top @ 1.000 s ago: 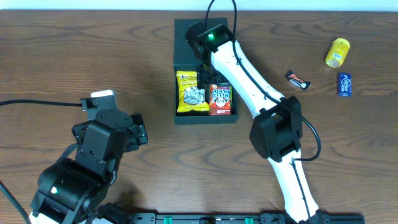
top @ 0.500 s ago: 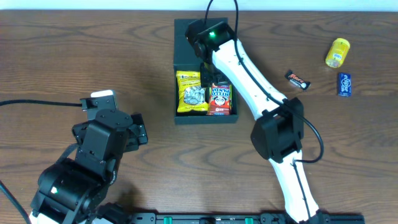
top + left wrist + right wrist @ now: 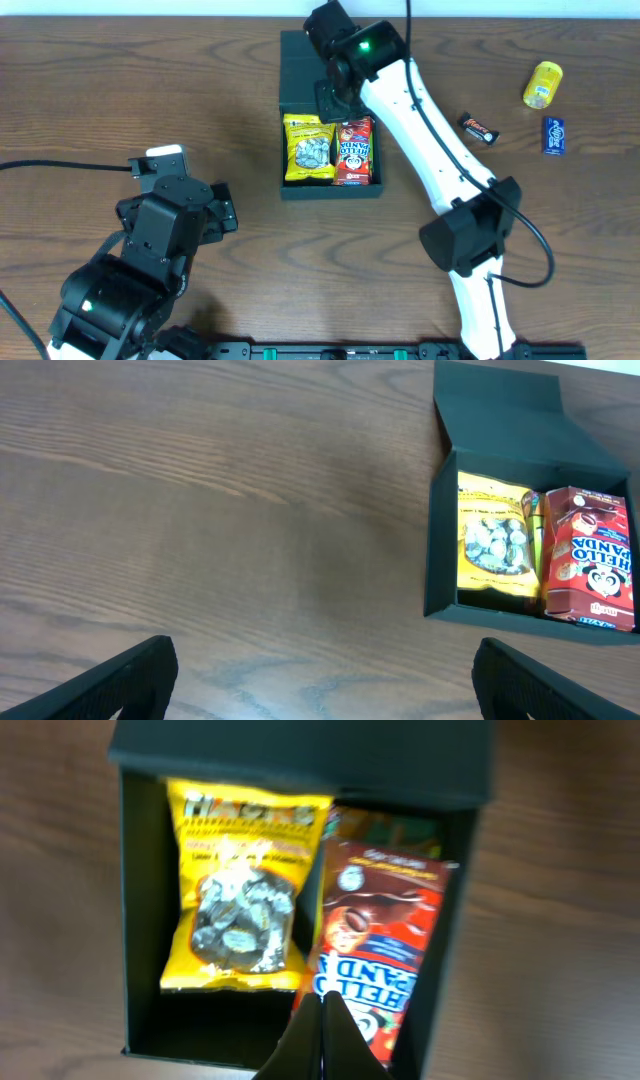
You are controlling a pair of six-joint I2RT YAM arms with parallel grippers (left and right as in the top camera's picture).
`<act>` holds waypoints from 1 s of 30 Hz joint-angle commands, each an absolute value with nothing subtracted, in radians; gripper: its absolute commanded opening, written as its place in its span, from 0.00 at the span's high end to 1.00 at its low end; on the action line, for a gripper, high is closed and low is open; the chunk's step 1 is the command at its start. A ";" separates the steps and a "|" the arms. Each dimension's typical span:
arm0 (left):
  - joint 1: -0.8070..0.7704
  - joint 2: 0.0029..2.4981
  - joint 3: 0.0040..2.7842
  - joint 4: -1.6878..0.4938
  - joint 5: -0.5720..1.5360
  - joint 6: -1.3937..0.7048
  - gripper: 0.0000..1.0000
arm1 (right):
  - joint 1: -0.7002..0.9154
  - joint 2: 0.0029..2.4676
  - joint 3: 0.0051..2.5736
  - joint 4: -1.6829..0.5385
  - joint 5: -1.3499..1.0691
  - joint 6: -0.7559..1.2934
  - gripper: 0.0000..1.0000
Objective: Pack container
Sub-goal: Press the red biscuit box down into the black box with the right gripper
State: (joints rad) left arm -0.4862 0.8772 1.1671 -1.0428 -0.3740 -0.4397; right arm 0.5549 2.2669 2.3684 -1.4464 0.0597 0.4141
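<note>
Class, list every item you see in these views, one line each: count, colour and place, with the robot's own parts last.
container: one, dark charcoal, far middle of the table, lid open
snack bag: one, yellow, inside the container, left side
Hello Panda box: one, red, inside the container, right of the snack bag
hidden pack: one, orange-green, mostly covered at the red box's far end; kind unclear
candy bar: one, dark, on the table right of the container
blue packet: one, blue, far right
yellow pack: one, yellow, far right, beyond the blue packet
table: one, brown wood
left gripper: one, black, open, over bare wood
right gripper: one, black, shut, empty, above the container
</note>
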 commanded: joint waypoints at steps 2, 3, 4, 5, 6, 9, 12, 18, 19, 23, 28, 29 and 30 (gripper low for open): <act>-0.484 0.876 1.176 -1.044 -0.392 -0.426 0.04 | 0.563 2.347 2.372 -1.447 -0.052 0.342 0.98; -0.484 0.876 1.176 -1.044 -0.392 -0.426 0.05 | 0.564 2.359 2.372 -1.447 -0.057 0.342 0.98; -0.484 0.876 1.176 -1.044 -0.392 -0.426 0.04 | 0.564 2.371 2.372 -1.448 -0.060 0.342 0.99; -0.484 0.876 1.176 -1.044 -0.392 -0.426 0.04 | 0.564 2.378 2.372 -1.448 -0.061 0.342 0.98; -0.484 0.876 1.176 -1.044 -0.392 -0.426 0.05 | 0.564 2.389 2.372 -1.448 -0.061 0.342 0.98; -0.484 0.876 1.176 -1.044 -0.392 -0.426 0.05 | 0.564 2.402 2.372 -1.449 -0.061 0.325 0.98; -0.484 0.876 1.176 -1.044 -0.392 -0.426 0.05 | 0.564 2.411 2.370 -1.458 -0.060 0.316 0.99; -0.484 0.876 1.176 -1.044 -0.392 -0.426 0.05 | 0.564 2.427 2.360 -1.467 -0.060 0.308 0.98; -0.484 0.876 1.176 -1.044 -0.392 -0.426 0.05 | 0.563 2.427 2.357 -1.467 -0.058 0.308 0.99; -0.484 0.876 1.176 -1.044 -0.392 -0.426 0.05 | 0.561 2.427 2.352 -1.475 -0.053 0.297 0.99; -0.484 0.876 1.176 -1.044 -0.392 -0.426 0.05 | 0.560 2.427 2.330 -1.481 -0.049 0.297 0.99; -0.484 0.876 1.176 -1.044 -0.392 -0.426 0.05 | 0.557 2.427 2.322 -1.483 -0.049 0.297 0.99; -0.484 0.876 1.176 -1.044 -0.392 -0.426 0.05 | 0.556 2.427 2.313 -1.484 -0.049 0.297 0.99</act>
State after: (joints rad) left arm -0.4862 0.8772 1.1671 -1.0428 -0.3740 -0.4397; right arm 0.5549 2.4134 2.3356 -1.4792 -0.0528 0.3164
